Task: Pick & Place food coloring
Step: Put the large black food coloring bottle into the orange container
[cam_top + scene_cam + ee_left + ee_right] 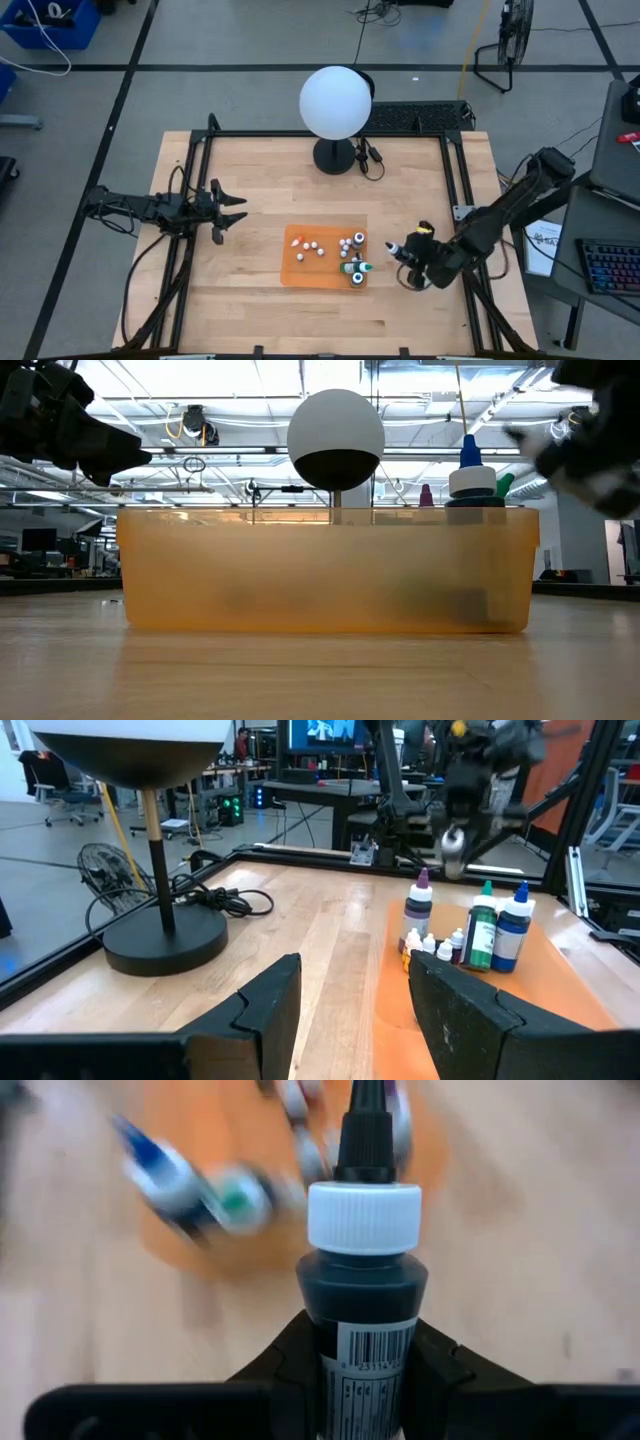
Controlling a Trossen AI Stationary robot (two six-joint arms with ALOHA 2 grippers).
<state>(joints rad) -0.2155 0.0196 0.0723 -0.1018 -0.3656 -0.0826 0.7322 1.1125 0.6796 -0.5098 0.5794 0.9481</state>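
Note:
An orange tray (pixel 300 262) lies mid-table, holding several tiny whitish bottles (pixel 312 247) and bigger dark ones (pixel 356 270). In the left wrist view the bigger ones stand upright with purple (pixel 418 908) and blue (pixel 513 930) tops, but the green-topped one leans. My right gripper (pixel 405 252) hovers just right of the tray, shut on a black bottle (pixel 365 1280) with a white collar and a black nozzle. My left gripper (pixel 235 210) waits open, left of the tray and above the table. My right gripper pinches the black bottle by its labelled body (pixel 365 1348), below the white collar, between the two fingers (pixel 290 1355). The bottle lies along the fingers, and its nozzle (pixel 366 1110) points away from the wrist toward the tray. It is lifted clear of the table.
A white globe lamp (pixel 335 102) stands on a black round base (pixel 335 156) at the table's far middle, with a coiled cable (pixel 371 158) beside it. Black frame rails (pixel 452 180) run along the table's edges. Bare wood (pixel 250 280) lies left of and in front of the tray.

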